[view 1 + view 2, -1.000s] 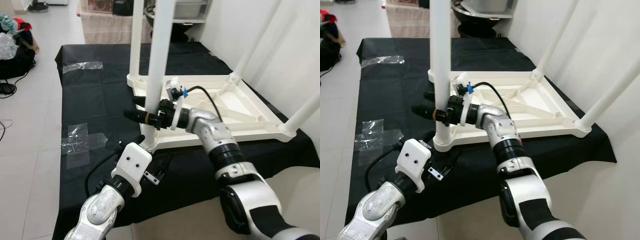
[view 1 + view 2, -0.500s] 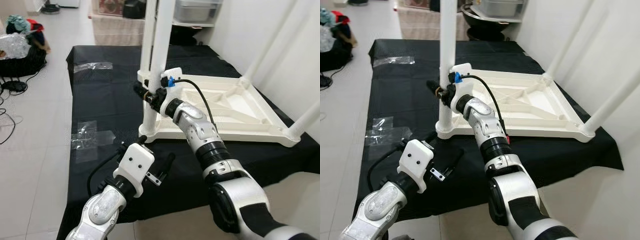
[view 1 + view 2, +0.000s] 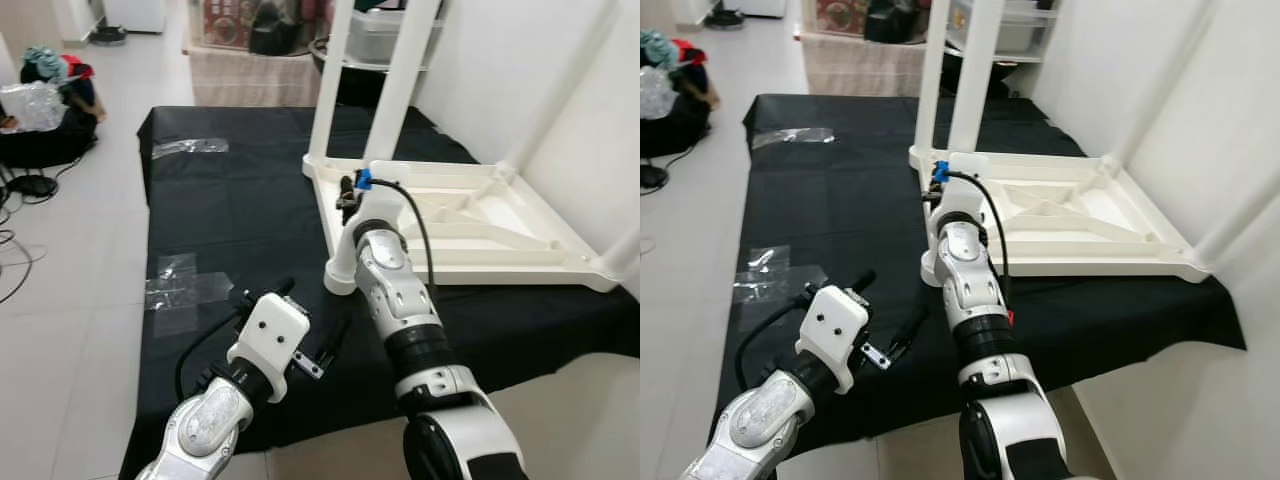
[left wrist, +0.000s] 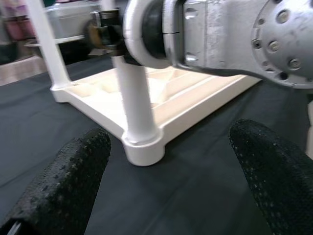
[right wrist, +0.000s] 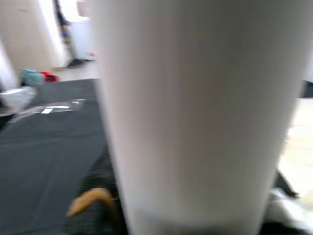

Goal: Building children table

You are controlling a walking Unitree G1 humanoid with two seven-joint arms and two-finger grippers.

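Four white plastic legs are standing up from the upturned white plastic tabletop (image 3: 470, 215), which is lying on the black cloth-covered work surface (image 3: 230, 215). The near-corner white tube leg (image 3: 385, 150) is the one being worked: the right gripper (image 3: 350, 192) is pressing in against it low down, just above its socket, and the right wrist view is showing that tube right up against the camera. Whether those fingers are clamped round the leg or merely lying beside it, I cannot tell.

Nearer the robot than that corner, the left gripper (image 4: 171, 196) is hovering over the cloth with its fingers spread wide and holding nothing, the leg's socket lying straight ahead between them. Crumpled clear plastic wrapping (image 3: 180, 290) is lying on the cloth out to its left.

My worry is the leg not being fully seated: a sideways shove from the right arm could be tilting it in its socket, or dragging the whole light tabletop across the slippery cloth, since nothing is bracing it.
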